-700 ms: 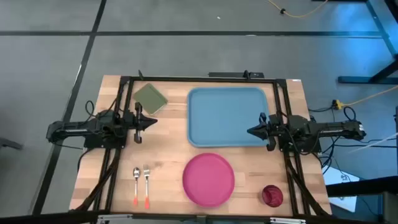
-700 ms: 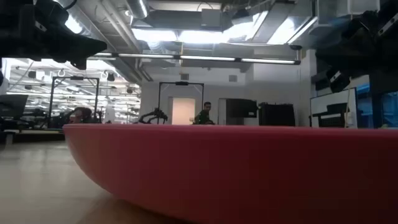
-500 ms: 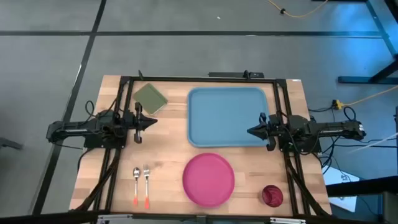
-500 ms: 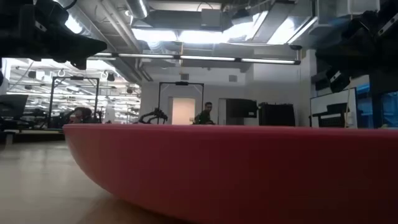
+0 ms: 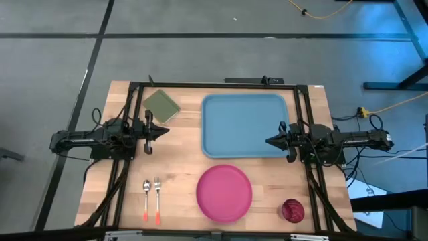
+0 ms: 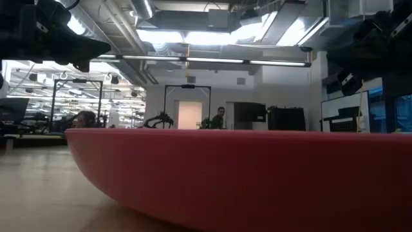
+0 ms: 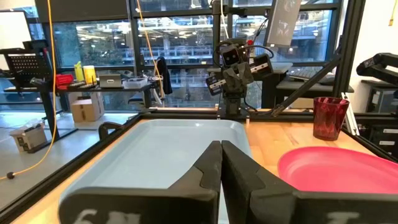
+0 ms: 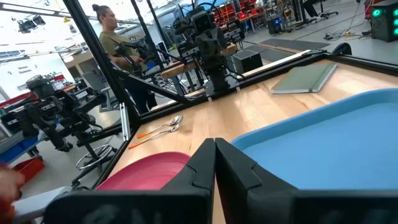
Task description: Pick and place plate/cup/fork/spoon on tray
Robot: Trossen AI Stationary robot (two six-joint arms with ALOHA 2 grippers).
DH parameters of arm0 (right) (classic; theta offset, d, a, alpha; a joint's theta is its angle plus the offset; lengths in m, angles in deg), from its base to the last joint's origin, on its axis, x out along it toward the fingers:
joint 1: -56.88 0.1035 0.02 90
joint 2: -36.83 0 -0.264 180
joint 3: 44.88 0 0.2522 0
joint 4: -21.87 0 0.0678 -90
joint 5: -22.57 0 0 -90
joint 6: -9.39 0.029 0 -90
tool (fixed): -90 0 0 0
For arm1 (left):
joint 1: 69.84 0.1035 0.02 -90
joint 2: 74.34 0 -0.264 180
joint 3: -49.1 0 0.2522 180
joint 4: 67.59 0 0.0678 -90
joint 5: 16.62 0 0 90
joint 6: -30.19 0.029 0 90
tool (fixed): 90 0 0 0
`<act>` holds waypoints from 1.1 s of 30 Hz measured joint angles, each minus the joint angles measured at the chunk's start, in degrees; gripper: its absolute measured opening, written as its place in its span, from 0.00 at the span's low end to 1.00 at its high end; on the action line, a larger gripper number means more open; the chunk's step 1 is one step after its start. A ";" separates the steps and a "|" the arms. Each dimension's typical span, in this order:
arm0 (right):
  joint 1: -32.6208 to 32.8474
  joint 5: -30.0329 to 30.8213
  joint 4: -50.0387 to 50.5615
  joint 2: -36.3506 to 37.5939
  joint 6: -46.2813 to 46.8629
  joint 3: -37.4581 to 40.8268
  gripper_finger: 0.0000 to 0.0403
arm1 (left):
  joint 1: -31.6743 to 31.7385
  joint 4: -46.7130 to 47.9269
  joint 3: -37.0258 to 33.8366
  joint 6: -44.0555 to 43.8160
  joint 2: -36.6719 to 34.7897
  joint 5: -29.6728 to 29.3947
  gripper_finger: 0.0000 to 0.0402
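Currently both jaws pressed together: left gripper (image 5: 164, 130) left of tray (image 5: 245, 124), right gripper (image 5: 269, 141) over its right edge. Plate (image 5: 224, 193), cup (image 5: 292, 210), fork (image 5: 158, 199), spoon (image 5: 146, 199) on table (image 5: 180, 154).

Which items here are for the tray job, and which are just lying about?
For the job: plate, cup, fork, spoon, tray.
Lying about: green pad.

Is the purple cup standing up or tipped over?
Standing up. The cup stands with its mouth upward on the table, and the high view looks into its round opening.
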 joint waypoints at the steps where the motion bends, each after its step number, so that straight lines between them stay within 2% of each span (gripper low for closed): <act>1: 0.00 0.01 -0.02 0.01 0.00 0.00 0.04 | -0.02 0.00 0.00 0.00 0.00 0.00 0.00; 24: 0.00 0.02 -0.02 0.02 -0.26 0.00 0.04 | 0.00 -0.11 0.00 1.44 0.00 -0.12 0.00; 30: 0.00 0.92 -0.74 0.00 -6.07 0.00 0.04 | 0.00 -0.99 0.00 -7.68 0.00 0.29 0.00; 33: 0.00 0.98 -0.86 0.00 -5.27 0.00 0.04 | 0.00 -1.45 0.00 -7.60 0.00 -0.31 0.00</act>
